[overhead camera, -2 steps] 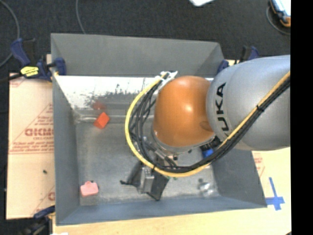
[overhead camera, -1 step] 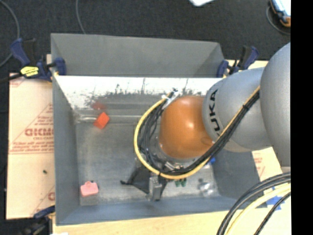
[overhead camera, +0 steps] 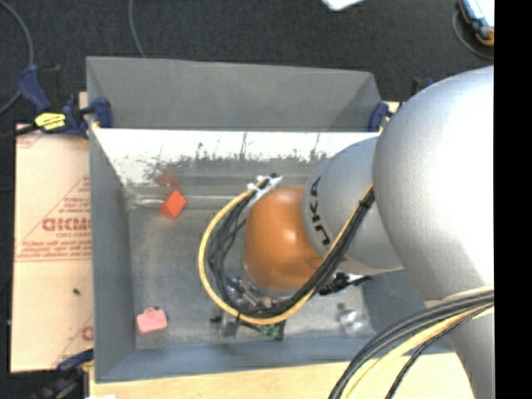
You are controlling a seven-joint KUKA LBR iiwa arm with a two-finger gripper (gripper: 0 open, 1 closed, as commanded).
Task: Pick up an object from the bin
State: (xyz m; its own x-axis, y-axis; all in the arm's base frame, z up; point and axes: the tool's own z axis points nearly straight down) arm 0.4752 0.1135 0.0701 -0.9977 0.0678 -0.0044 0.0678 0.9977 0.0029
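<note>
My gripper point(overhead camera: 235, 322) is down near the bin's front wall, around the middle, mostly covered by the arm's orange dome and cables. A small green thing point(overhead camera: 271, 333) lies right beside it on the floor, partly hidden; whether the gripper touches it I cannot tell. A pink block point(overhead camera: 151, 320) lies in the front left corner, well to the left of the gripper. A small orange block point(overhead camera: 173, 204) lies toward the back left.
A pale, clear-looking small thing point(overhead camera: 350, 317) lies on the floor at the front right, close under the arm. The arm covers the right half of the bin. The front wall stands just below the gripper.
</note>
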